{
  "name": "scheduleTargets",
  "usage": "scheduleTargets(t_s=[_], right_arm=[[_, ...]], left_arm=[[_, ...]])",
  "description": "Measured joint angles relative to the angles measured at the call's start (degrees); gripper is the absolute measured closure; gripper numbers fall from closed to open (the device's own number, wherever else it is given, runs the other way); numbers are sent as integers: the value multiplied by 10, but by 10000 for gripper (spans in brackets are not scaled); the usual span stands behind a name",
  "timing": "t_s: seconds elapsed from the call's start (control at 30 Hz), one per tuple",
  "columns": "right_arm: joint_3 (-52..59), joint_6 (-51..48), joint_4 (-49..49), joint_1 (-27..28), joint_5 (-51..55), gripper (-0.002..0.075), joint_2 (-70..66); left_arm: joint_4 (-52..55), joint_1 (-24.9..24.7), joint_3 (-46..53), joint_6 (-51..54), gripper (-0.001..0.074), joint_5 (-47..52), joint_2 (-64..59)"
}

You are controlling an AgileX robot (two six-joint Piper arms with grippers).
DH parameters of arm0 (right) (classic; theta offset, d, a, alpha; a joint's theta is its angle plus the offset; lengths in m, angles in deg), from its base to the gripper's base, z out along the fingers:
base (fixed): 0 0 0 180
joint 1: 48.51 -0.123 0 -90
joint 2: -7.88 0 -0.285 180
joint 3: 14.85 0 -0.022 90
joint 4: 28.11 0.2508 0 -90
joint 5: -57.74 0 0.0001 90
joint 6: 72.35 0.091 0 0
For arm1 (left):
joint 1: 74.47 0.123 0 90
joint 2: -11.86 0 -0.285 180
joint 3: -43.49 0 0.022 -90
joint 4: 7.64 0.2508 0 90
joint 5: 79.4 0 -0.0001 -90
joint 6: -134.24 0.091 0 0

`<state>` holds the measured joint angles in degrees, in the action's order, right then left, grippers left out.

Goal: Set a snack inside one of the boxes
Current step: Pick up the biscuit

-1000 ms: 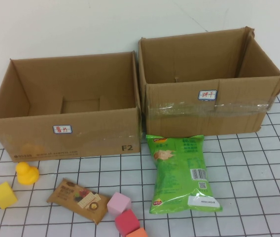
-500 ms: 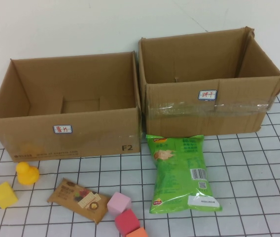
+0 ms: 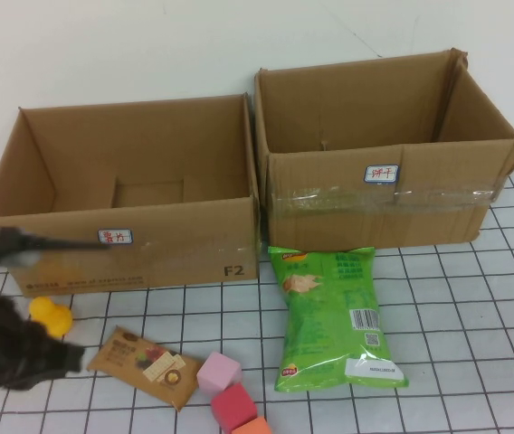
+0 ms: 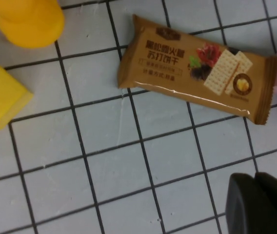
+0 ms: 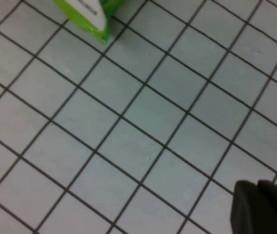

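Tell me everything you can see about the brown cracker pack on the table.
The cracker pack is a flat, glossy brown wrapper with crimped ends, sealed, printed with square crackers, dark berries and Chinese text. It lies flat and askew on the gridded table, in front of the left box, between the yellow duck and the pink cube, which its end about touches. The left gripper hovers beside it. The right gripper is elsewhere.
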<state>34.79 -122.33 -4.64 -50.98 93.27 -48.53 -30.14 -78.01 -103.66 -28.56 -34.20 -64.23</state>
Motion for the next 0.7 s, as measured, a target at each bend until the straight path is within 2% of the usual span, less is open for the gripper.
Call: scheduleTargets(t_s=[0.13,0.37,0.43,0.57,0.7], right_arm=[[0,-19,14,0,0,727,-6],[0,-21,22,0,0,727,-6],[0,-21,24,0,0,727,-6],[0,-22,28,0,-1,727,-6],[0,-35,36,0,-1,727,-6]], left_arm=[[48,-48,-62,-33,736,33,-76],[263,-180,-209,-235,713,156,-211],[311,-213,-240,-225,683,181,-245],[359,-263,-279,-133,620,201,-301],[355,-288,-285,-45,504,201,-335]])
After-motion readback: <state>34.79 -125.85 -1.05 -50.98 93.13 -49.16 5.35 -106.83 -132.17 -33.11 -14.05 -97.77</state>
